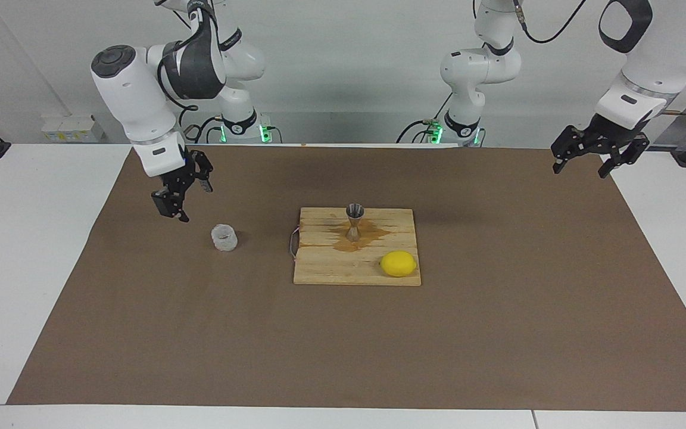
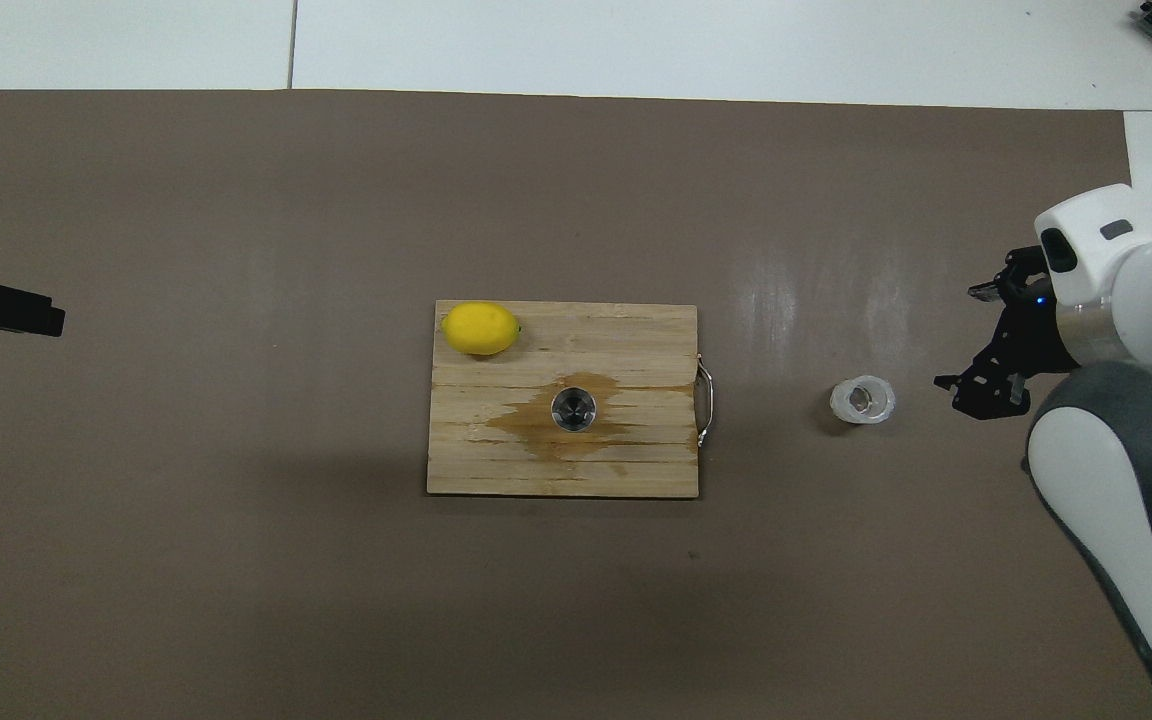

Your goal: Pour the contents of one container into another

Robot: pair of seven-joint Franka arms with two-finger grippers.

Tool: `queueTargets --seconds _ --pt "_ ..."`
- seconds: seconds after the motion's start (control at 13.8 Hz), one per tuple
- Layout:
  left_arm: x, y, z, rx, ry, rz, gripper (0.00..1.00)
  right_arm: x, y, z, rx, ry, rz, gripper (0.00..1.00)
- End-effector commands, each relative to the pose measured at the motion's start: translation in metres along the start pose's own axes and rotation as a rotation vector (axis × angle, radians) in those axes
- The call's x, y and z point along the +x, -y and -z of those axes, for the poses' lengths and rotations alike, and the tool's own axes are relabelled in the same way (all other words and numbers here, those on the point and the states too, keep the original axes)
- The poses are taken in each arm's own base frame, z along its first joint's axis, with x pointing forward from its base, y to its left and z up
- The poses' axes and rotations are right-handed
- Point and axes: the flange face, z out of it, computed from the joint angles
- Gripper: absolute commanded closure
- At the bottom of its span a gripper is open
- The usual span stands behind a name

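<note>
On the brown mat (image 1: 498, 333) covering the bench (image 1: 33, 268), the clear cup (image 1: 224, 238) stood upright by itself toward the right arm's end, well apart from the wooden board (image 1: 325, 271). The right gripper (image 1: 183, 196) hung above the mat near the cup but clear of it, its jaws released and grasping nothing. The steel jigger (image 1: 354, 221) stood upright on the board, in the middle of a dark wet stain (image 1: 373, 233) that spread over the wood around its foot. A lemon (image 1: 398, 263) lay on the same board, farther from the robots than the jigger and toward the left arm's end. The left gripper (image 1: 599, 156) waited over the edge of the mat at its own end of the bench, jaws released too, nothing between them.
</note>
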Motion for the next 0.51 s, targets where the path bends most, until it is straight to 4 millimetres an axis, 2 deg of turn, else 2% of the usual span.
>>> queueTargets --seconds 0.0,0.22,0.44 --pt "0.001 -0.001 0.002 -0.01 -0.015 -0.005 0.0 0.007 -0.002 0.035 -0.033 0.038 -0.189 0.0" --pt "0.0 -0.004 -0.002 -0.011 0.002 -0.013 0.0 0.012 -0.002 0.057 -0.061 0.024 -0.401 0.0" --pt "0.0 -0.004 -0.001 -0.01 -0.001 -0.013 0.0 0.015 -0.003 0.075 -0.054 0.018 -0.699 0.0"
